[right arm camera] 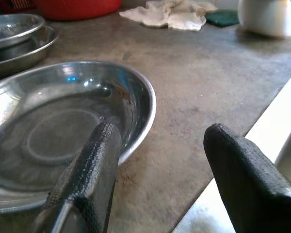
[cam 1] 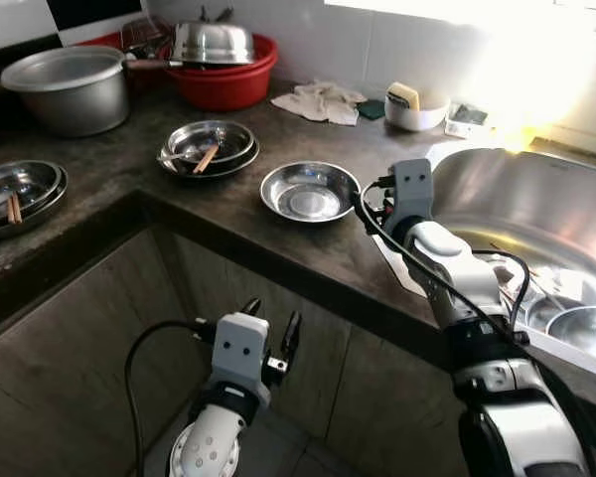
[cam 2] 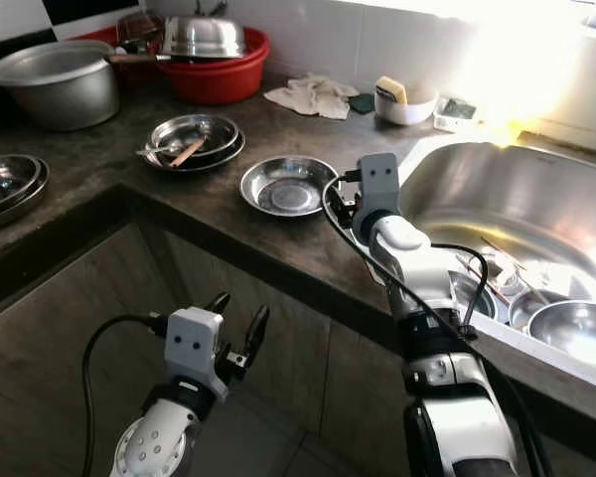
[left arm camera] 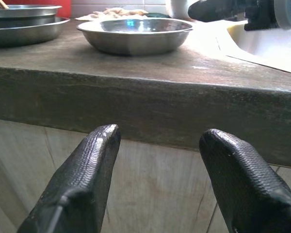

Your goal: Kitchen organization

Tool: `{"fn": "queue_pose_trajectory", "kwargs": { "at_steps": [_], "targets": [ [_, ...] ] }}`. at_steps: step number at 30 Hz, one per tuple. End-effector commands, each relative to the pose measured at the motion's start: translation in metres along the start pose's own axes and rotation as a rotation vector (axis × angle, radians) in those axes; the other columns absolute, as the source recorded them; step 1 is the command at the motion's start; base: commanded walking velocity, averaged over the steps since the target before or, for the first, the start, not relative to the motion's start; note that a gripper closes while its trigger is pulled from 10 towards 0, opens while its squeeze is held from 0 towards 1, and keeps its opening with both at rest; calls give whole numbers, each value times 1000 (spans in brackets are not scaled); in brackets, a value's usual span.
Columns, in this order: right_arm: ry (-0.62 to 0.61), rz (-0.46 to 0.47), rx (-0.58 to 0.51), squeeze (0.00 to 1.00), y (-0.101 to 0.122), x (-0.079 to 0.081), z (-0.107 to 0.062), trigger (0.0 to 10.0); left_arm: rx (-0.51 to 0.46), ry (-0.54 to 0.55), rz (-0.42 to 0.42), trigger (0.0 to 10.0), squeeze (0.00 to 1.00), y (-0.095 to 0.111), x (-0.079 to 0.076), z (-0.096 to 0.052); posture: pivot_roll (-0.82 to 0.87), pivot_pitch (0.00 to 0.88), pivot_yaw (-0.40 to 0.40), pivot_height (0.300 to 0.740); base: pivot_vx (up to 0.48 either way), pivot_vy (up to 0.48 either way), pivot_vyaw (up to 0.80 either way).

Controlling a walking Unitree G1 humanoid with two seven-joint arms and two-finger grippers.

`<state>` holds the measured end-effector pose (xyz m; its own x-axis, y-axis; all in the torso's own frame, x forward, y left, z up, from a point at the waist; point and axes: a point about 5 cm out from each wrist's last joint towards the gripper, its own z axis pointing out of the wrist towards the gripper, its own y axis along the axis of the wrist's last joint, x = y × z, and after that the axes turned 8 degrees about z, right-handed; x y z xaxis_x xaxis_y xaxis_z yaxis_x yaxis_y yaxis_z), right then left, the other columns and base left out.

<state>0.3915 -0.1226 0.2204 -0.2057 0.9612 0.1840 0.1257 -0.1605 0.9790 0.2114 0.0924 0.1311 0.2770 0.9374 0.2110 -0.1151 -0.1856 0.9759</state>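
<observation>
A dark stone counter (cam 1: 278, 224) runs across the kitchen. At its far left sits a stack of steel plates with chopsticks (cam 1: 18, 191); behind it stand a large grey pot (cam 1: 70, 87) and a red basin (cam 1: 223, 75) holding a steel lid. Nearer the middle is a second stack of steel dishes (cam 1: 209, 146) with a spoon and chopsticks in it.

Below the counter edge, in front of the cabinet, the left gripper (cam 1: 271, 336) hangs low with its two black fingers spread apart and nothing between them.

Next comes a lone shallow steel bowl (cam 1: 309, 190), empty, resting flat on the counter. The right gripper (right arm camera: 160, 160) hovers right at its rim, fingers parted, one finger over the bowl's edge and the other outside it, not clamped. The bowl looks light, rigid and slick; pinching the thin rim firmly seems the natural hold.

To the right lies the steel sink (cam 1: 536, 199), with more bowls inside.
</observation>
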Motion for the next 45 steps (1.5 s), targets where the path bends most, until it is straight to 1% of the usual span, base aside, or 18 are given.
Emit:
{"fn": "queue_pose_trajectory", "kwargs": {
  "at_steps": [1, 3, 4, 5, 6, 10, 11, 13, 15, 18, 23, 27, 28, 29, 30, 36, 42, 45],
  "targets": [
    [-1, -4, -5, 0, 8, 3, 4, 10000, -4, 3, 7, 10000, 0, 3, -1, -1, 74, 110, -64, 740, 0, 0, 0],
    [19, 24, -11, 0, 13, 8, 10, 10000, 0, 2, 3, 10000, 0, 3, -1, -2, 74, 113, -64, 740, 0, 0, 0],
    [25, 28, -12, 94, 14, 10, 11, 10000, 2, 1, 2, 10000, 0, 3, -1, -2, 73, 116, -65, 740, 0, 0, 0],
    [28, 28, -12, 94, 15, 11, 12, 10000, 3, 0, 1, 10000, 0, 3, -1, -2, 73, 116, -65, 740, 0, 0, 0],
    [35, 11, -2, 1000, 14, 12, 13, 10000, 3, 0, 1, 10000, 0, 3, -1, -2, 72, 118, -64, 740, 0, 0, 0],
    [-2, -50, 40, 1000, 10, 12, 17, 10000, 4, 0, 0, 10000, 0, 3, -1, -1, 74, 121, -64, 740, 0, 0, 0],
    [-17, -61, 55, 0, 9, 12, 18, 10000, 6, -1, 0, 10000, 0, 3, -2, -1, 74, 120, -63, 740, 0, 0, 0],
    [-31, -60, 60, 0, 10, 11, 21, 10000, 6, -1, 0, 10000, 0, 3, -2, -1, 73, 121, -67, 740, 0, 0, 0],
    [-75, -91, 73, 0, 11, 9, 23, 10000, 8, -1, 0, 10000, 0, 3, -2, 0, 77, 123, -68, 740, 0, 0, 0],
    [-46, -48, 94, 0, 13, 14, 25, 10000, 7, 1, -1, 10000, 0, 3, -1, -1, 75, 125, -67, 740, 0, 0, 0],
    [9, 4, 212, 0, 8, 22, 28, 10000, 9, 2, -1, 10000, 0, 4, -1, 0, 69, 127, -66, 740, 0, 0, 0],
    [2, 42, 275, 0, 4, 24, 28, 10000, 11, 0, -1, 10000, 0, 3, -1, 0, 67, 129, -65, 740, 0, 0, 0],
    [-7, 36, 285, 0, 4, 23, 28, 3373, 10, 0, -1, 10000, 0, 3, -1, 0, 68, 129, -65, 740, 0, 0, 0],
    [-17, 30, 287, 0, 3, 22, 29, 3373, 9, 0, -1, 10000, 0, 3, -1, 1, 68, 129, -65, 740, 0, 0, 0],
    [-28, 21, 288, 0, 3, 20, 29, 0, 10, 0, -2, 10000, 0, 3, -1, 1, 67, 129, -63, 740, 0, 0, 0],
    [-90, 61, 284, 0, 4, 11, 28, 0, 10, 2, -5, 10000, 0, 3, -1, 1, 68, 130, -65, 740, 0, 0, 0],
    [-135, 192, 264, 0, 6, 3, 27, 0, 10, 3, -6, 10000, 0, 2, -1, 1, 68, 126, -65, 740, 0, 0, 0],
    [-169, 284, 263, 0, 3, -5, 26, 0, 10, 5, -8, 10000, 0, 2, -1, 2, 68, 125, -65, 740, 0, 0, 0]
  ]
}}
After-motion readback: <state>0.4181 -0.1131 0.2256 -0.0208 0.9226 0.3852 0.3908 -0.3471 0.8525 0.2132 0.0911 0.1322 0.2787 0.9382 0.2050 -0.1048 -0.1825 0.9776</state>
